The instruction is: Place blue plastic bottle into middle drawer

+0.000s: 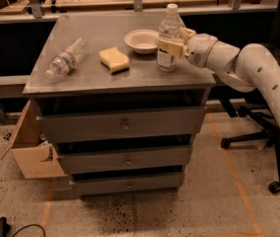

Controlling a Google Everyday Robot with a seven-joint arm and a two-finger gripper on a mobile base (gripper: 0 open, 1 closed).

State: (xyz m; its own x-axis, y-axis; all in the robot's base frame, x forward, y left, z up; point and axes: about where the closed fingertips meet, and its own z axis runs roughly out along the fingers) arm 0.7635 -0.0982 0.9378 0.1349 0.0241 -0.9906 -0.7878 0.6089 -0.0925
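The blue plastic bottle [169,22] stands upright on the right part of the grey cabinet top [105,80], white cap up, just right of the bowl. My gripper [173,41] reaches in from the right and is opening around the bottle at mid-height, hiding part of its label. The white arm [258,68] trails off to the right. The middle drawer [100,159] is the second grey front below the top, with a small round knob, and is shut.
A clear bottle with a red-and-white label [66,58] lies on the top's left side. A yellow sponge [114,59] and a white bowl [141,40] sit mid-top. A cardboard box [31,149] is on the floor at left, an office chair base [258,132] at right.
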